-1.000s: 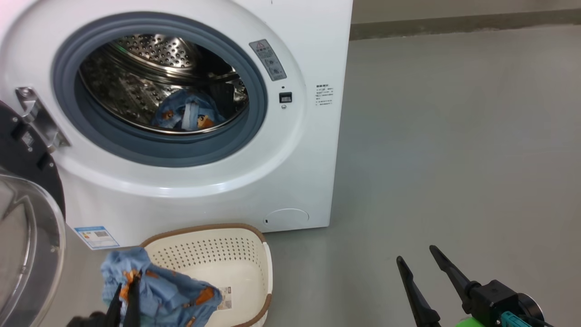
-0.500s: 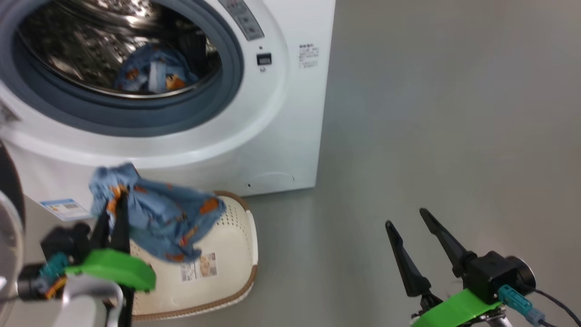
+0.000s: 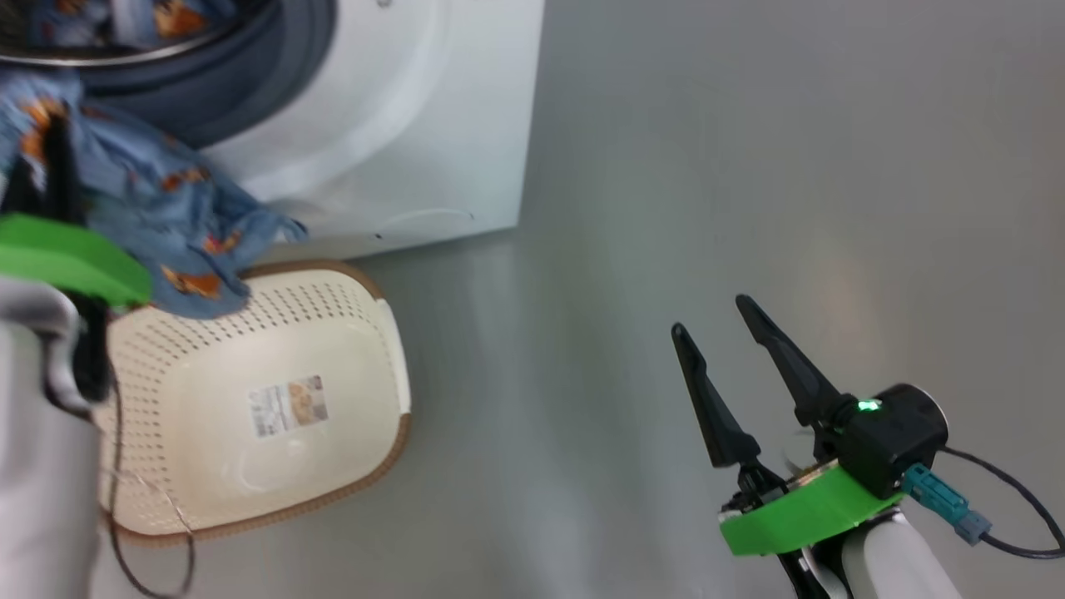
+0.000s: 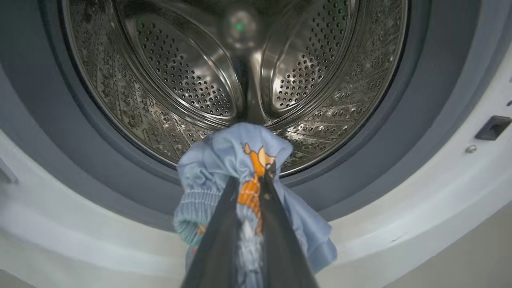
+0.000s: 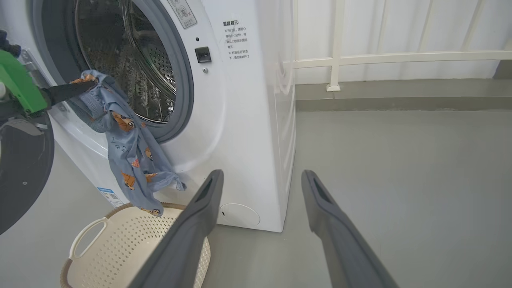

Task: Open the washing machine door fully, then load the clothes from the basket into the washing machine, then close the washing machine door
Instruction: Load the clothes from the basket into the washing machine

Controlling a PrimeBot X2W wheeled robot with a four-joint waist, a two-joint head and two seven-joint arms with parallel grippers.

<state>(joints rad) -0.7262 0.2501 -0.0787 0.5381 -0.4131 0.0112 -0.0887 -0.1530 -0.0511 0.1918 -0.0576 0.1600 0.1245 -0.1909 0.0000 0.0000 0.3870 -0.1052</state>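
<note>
My left gripper (image 4: 250, 178) is shut on a light blue bear-print garment (image 4: 236, 156) of the clothes. It holds the garment in front of the lower edge of the washing machine (image 5: 240, 120) opening, facing the steel drum (image 4: 180, 80). The garment (image 5: 132, 160) hangs down over the cream basket (image 5: 132, 240), whose bottom shows its label sticker (image 3: 287, 406). Another blue garment (image 3: 150, 17) lies inside the drum. The washing machine door (image 5: 24, 172) stands open at the left. My right gripper (image 3: 709, 314) is open over the bare floor, right of the basket (image 3: 366, 299).
Grey floor (image 3: 749, 166) stretches to the right of the machine. A white railing (image 5: 360, 60) and wall stand behind it. A thin cable (image 3: 116, 466) hangs from my left arm across the basket's near side.
The head camera has tilted down and right. My left gripper has carried the garment from above the basket over to the machine's opening. The right gripper stays open.
</note>
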